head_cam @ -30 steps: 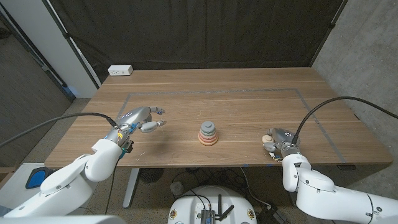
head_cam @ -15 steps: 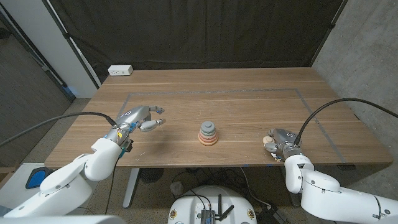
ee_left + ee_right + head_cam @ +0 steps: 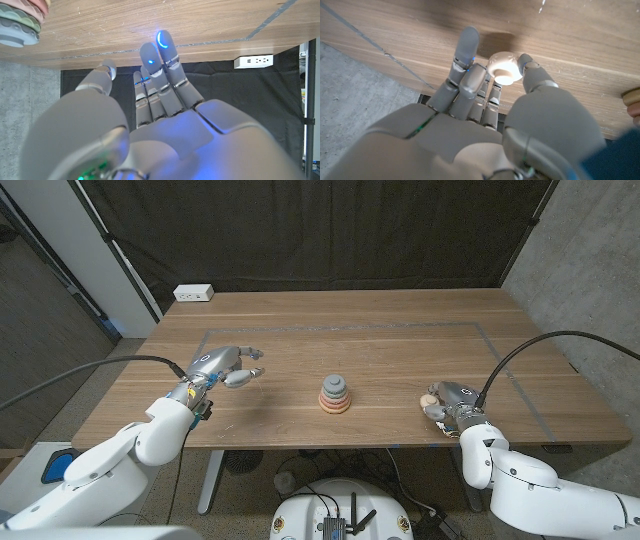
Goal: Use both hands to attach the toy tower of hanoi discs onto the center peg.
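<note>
The wooden table (image 3: 380,350) carries a stack of pastel toy discs on a centre peg (image 3: 335,395), standing near the middle of the table, slightly toward the near edge. The stack tapers upward: a pink disc at the base, paler and greenish ones above, a grey rounded piece on top. Its edge also appears in the left wrist view (image 3: 20,22).

The left hand (image 3: 222,367) is to the left of the stack, well apart from it. Its fingers (image 3: 165,55) are spread and extended, pointing toward the stack, and it holds nothing.

The right hand (image 3: 447,404) is near the table's near edge, to the right of the stack and well apart from it. A small cream ring-shaped disc (image 3: 504,67) sits between its thumb and fingers (image 3: 466,50); the thumb tip touches the disc's side, and the disc appears pinched, lying on or just above the table. The same disc shows at the hand's left side in the head view (image 3: 429,401).

A white power strip (image 3: 193,293) lies at the far left edge of the table. Grey tape lines (image 3: 350,328) mark a rectangle on the tabletop.
</note>
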Controlling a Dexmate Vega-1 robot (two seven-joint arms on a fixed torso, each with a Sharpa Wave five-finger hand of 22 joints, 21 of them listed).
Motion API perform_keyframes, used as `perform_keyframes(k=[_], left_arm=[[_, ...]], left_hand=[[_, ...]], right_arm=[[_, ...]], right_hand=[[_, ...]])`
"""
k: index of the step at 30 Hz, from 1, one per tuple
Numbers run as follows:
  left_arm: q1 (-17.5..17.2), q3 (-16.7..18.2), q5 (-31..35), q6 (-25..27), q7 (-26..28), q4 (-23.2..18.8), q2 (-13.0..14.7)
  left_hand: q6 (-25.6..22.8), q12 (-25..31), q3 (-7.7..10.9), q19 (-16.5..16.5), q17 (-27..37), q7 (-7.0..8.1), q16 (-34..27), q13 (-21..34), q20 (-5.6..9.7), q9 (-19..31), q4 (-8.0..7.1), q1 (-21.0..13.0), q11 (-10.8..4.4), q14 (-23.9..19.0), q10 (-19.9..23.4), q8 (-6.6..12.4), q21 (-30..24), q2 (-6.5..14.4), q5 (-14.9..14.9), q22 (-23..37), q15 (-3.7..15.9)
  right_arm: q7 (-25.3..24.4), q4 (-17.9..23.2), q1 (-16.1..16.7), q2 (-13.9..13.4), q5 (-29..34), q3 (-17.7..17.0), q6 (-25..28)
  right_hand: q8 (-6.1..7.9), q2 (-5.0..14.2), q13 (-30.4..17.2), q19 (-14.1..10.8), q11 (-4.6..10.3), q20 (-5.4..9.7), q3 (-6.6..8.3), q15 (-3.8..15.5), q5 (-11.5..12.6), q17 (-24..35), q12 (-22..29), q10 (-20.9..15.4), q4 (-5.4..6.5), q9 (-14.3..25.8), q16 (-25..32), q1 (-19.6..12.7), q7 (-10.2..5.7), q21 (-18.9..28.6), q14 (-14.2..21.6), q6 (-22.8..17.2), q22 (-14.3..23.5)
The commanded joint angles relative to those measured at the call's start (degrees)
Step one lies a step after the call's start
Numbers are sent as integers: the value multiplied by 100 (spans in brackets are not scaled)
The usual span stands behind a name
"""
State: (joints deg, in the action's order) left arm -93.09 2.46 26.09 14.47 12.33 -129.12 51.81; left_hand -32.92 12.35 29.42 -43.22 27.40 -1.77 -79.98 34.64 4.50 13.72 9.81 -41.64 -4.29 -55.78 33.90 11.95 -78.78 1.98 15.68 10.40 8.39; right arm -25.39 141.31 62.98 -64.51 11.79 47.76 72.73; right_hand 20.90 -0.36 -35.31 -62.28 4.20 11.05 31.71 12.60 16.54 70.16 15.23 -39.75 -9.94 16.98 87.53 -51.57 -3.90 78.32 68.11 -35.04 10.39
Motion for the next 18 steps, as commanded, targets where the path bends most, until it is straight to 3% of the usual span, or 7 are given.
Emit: perform_keyframes(k=[1, 8, 18], left_arm=[[98, -80, -6, -98, 33, 100, 3], [82, -78, -34, -150, 96, 140, -6], [32, -64, -67, -211, 164, 156, -23]], left_hand=[[-7, 6, 42, -57, 10, 7, -12, 24, 567, 19, 0, 11, -11, -25, 25, 10, 5, -10, 41, 19, 410], [-46, 26, 53, -82, 9, 16, -25, 22, 580, 23, -1, 17, -25, -46, 94, 22, -4, -13, 39, 20, 411], [-63, 27, 70, -91, 2, 26, -32, 27, 579, 28, 0, 25, -27, -52, 112, 21, -11, -21, 37, 21, 411]], right_arm=[[159, 449, -232, -122, 198, 125, 165], [234, 706, -330, -227, 279, 185, 301], [270, 1023, -669, -311, 447, 553, 690]], right_hand=[[29, 383, -18, -76, 506, 173, 42, -23, 33, 24, -9, -566, 0, 48, 28, -391, -195, -20, 57, -224, -1], [47, 361, -23, -86, 500, 172, 37, -23, 37, 23, -26, -594, 2, 48, 35, -403, -194, -28, 64, -261, 0], [62, 350, -46, -90, 520, 171, 31, -23, 41, 21, -43, -606, 12, 46, 37, -409, -205, -40, 70, -295, 0]])
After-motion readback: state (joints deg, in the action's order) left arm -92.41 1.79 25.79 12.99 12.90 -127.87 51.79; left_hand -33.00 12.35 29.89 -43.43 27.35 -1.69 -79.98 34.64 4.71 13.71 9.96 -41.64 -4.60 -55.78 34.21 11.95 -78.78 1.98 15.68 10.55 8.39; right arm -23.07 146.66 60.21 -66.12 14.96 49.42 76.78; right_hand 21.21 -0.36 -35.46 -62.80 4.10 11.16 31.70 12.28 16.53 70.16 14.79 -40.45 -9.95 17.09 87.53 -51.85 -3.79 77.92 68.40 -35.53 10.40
